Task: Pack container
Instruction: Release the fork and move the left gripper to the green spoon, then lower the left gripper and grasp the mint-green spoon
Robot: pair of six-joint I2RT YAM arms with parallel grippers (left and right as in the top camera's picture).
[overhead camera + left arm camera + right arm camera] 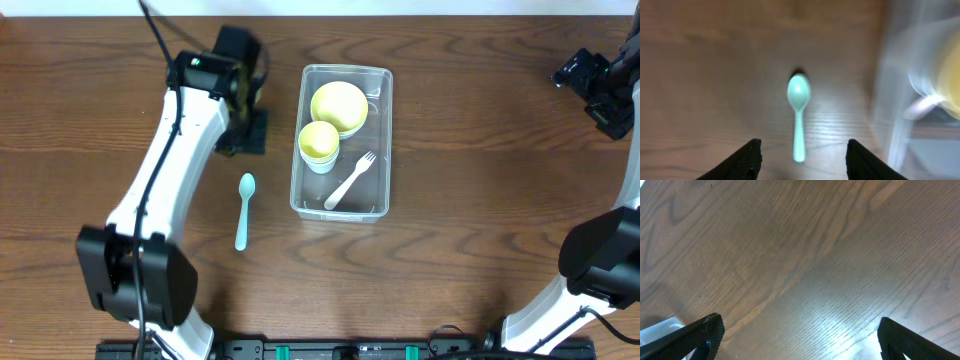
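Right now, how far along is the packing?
Done: a yellow bowl, a cup and a white fork lie inside the container. In hand: nothing is held; the open left gripper points at the blue spoon on the table beside the container. The right gripper is open, off to the side. Left: the spoon has to go in.

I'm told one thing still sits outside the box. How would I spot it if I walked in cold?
Start at the clear plastic container in the middle of the wooden table. Just beside it, on the left arm's side, a small spoon lies flat on the bare wood. It is pale teal and alone on the wood, unlike the white fork inside the container.
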